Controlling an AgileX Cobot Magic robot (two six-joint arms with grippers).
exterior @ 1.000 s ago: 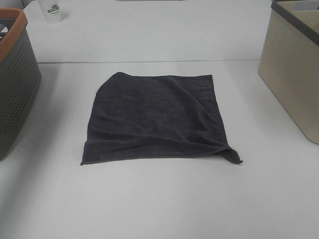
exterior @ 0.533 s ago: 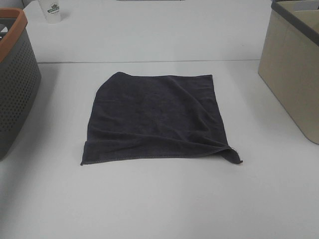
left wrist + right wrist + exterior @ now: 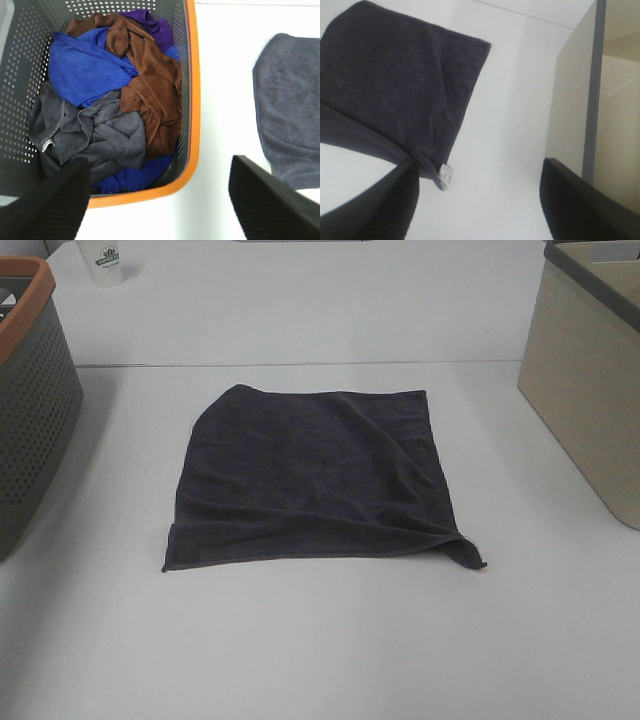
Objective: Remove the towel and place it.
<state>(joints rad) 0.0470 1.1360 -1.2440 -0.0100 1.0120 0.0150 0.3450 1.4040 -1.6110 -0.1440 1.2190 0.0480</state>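
Dark charcoal terry towel [image 3: 315, 480] spread flat mid-table, between perforated grey basket with orange rim [image 3: 30, 390] and beige bin [image 3: 585, 380]. Looks already removed and placed; little left. Left gripper [image 3: 160, 200] and right gripper [image 3: 477, 200] both spread apart, empty.

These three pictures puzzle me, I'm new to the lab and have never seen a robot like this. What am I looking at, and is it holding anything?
It is a robot with two arms, each ending in a gripper. One camera sits high above the white table; the other two ride on the wrists, so the dark shapes at their edges are the fingers. A dark grey towel lies spread on the table. To its left stands a perforated grey basket with an orange rim, holding blue, brown and grey cloths; to its right a beige bin. The left gripper and right gripper are both open and hold nothing.
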